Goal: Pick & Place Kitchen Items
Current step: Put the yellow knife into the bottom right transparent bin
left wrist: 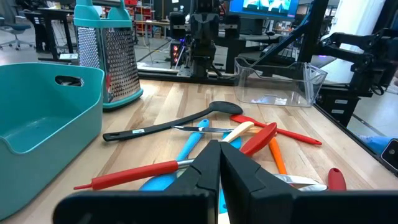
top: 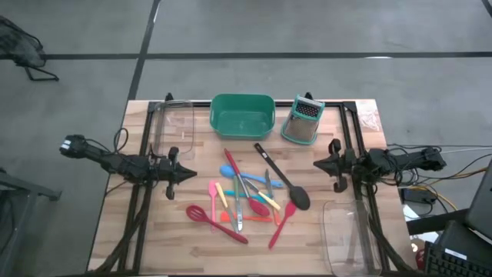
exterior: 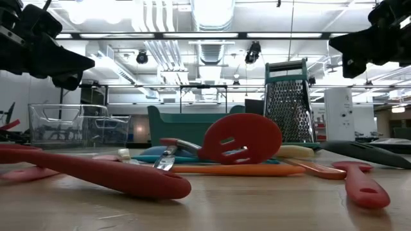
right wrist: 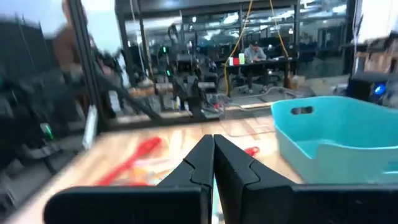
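the table (top: 154, 231) was pale wood in butcher-block strips, smooth with a low sheen. the slotted red spatula (exterior: 241, 139) looked like matt silicone, as did the black ladle (top: 286, 185). the tongs (left wrist: 202, 129) showed bright polished metal. the box grater (exterior: 288, 102) was perforated steel, shiny and rough-toothed, on a teal plastic base. the teal tub (top: 243, 115) was smooth, slightly glossy plastic. two clear bins (top: 174, 123) were transparent, glossy plastic. both grippers' fingers (left wrist: 208, 171) were matt black plastic.

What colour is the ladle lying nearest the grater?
Black. The ladle shows best in the high view, running diagonally from below the grater.
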